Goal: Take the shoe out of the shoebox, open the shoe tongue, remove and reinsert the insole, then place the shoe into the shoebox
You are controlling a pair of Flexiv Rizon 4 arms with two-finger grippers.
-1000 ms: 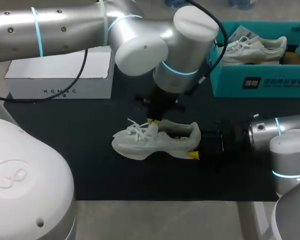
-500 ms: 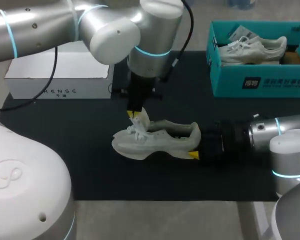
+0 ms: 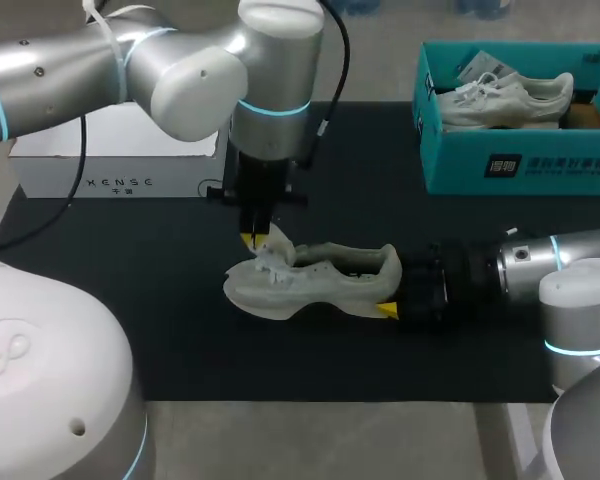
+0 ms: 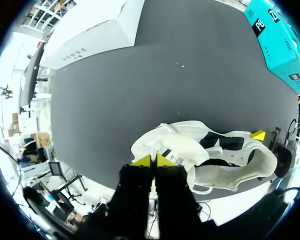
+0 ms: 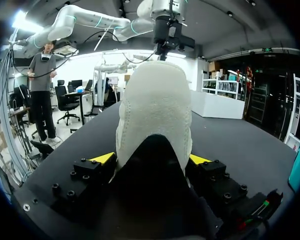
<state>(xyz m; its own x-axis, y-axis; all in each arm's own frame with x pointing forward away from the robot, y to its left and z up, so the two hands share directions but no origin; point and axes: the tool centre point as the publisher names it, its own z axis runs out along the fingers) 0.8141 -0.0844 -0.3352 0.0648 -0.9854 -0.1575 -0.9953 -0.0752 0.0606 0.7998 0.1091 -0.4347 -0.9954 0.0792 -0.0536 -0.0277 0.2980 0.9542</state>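
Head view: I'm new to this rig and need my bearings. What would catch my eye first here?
The white shoe lying mid-table on the black mat stands out, held at both ends: the left gripper pinches its tongue from above, and the right gripper clamps its heel. Next comes the teal shoebox at the far right, with a second shoe inside.

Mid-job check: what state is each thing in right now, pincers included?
Left pincer: shut on the tongue.
Right pincer: shut on the shoe's heel.
Shoe: out of the box, standing on its sole.
Tongue: lifted up, away from the opening.
Shoebox: open, second shoe inside.
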